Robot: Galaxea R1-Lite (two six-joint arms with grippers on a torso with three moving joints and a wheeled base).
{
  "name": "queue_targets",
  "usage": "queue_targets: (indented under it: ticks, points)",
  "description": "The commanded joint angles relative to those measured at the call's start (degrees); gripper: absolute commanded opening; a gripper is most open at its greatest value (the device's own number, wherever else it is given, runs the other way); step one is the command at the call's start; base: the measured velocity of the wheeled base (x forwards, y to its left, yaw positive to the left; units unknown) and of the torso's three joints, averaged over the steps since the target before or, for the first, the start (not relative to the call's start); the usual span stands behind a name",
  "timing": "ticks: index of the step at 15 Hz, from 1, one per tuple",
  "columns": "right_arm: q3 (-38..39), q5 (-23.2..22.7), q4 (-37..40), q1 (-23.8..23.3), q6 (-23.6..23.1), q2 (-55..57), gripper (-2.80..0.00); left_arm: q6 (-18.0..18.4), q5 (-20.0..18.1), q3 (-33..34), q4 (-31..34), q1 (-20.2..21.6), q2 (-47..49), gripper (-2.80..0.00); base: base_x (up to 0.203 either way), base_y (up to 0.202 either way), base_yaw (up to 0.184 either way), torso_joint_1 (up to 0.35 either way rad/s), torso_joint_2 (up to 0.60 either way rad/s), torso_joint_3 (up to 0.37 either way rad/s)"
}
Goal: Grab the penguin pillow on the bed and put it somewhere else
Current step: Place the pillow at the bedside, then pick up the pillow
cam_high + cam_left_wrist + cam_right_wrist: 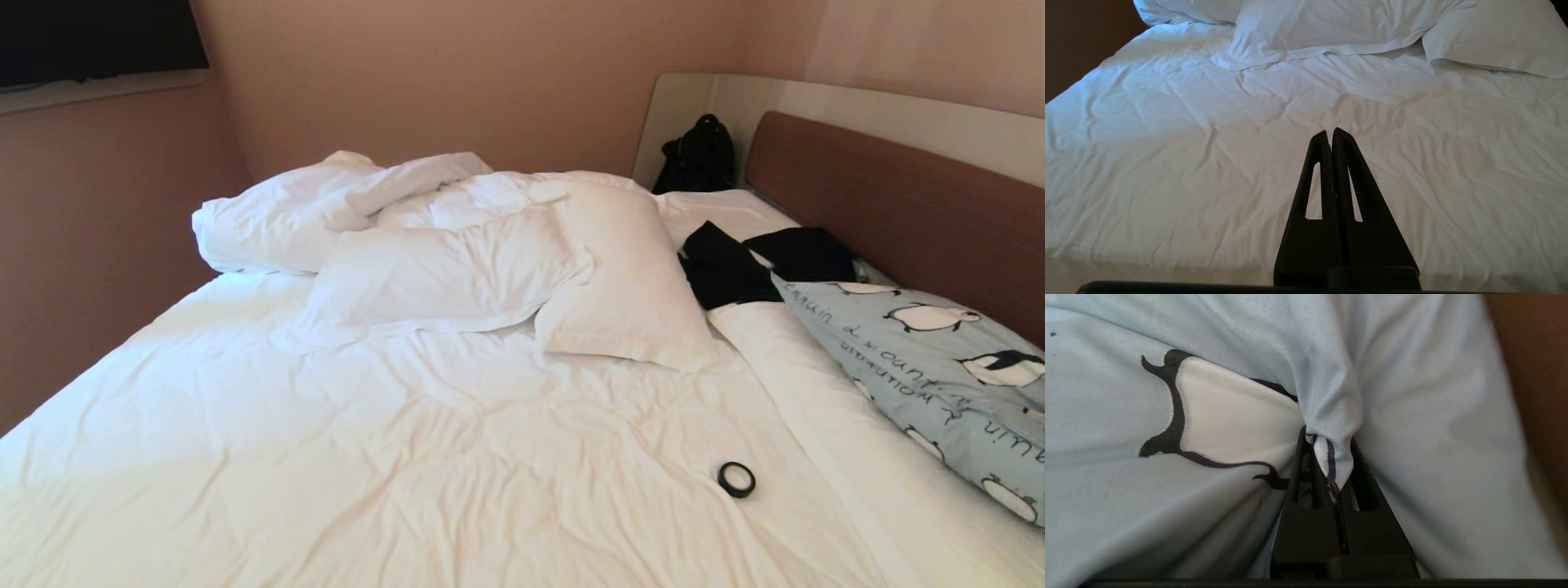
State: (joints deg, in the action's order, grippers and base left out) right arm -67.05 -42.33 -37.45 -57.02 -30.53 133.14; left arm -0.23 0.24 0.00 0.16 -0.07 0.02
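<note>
**Penguin pillow pinched by the right gripper, now being set down**

Pink-brown walls and a brown headboard (pixel 898 196) are seen around the bed (pixel 343 457) in the head view. White pillows and a rumpled duvet (pixel 326 204) are piled towards 12 o'clock. The penguin pillow (pixel 939 367) lies at 3 o'clock, at the bed's right edge beside the headboard. Dark clothing (pixel 735 265) is placed just above it, a black bag (pixel 698 155) stands in the far corner, and a black tape ring (pixel 736 478) rests on the sheet at 5 o'clock. No gripper is shown in this view.

From the left wrist view, the left gripper (pixel 1330 134) is seen pressed together and empty, held over bare white sheet, apparently parked.

From the right wrist view, the right gripper (pixel 1327 457) is seen clamped on a gathered fold of the pillow's pale blue cover, which bunches out at 12 o'clock from the fingers (pixel 1300 457).

The step in hand is judged to be the setting down. Next, an opening of the right gripper is called for. Only fabric is pinched, so sag or slip may be expected.

The grip is shown only by the right wrist view; the pillow's place is given only by the head view.
</note>
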Motion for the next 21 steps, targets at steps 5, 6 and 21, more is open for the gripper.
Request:
queue_targets:
  ticks: [5,6,21]
  points:
    - [9.75,-4.36,-0.08,-0.26,-2.24,-5.77,0.00,-0.03,0.02,0.09,0.02,0.02,-0.02,-2.80,0.000,0.000,0.000,0.000,0.00,0.000]
    - [10.84,-4.47,-0.10,-0.23,-2.32,-6.78,0.00,-0.03,0.02,0.09,0.02,-0.01,-0.02,-2.80,0.000,0.000,0.000,0.000,0.00,0.000]
    - [32.96,-7.28,3.49,7.22,22.19,-56.75,-2.80,-0.03,0.02,0.09,0.02,-0.01,-0.02,-2.80,0.000,0.000,0.000,0.000,0.00,0.000]
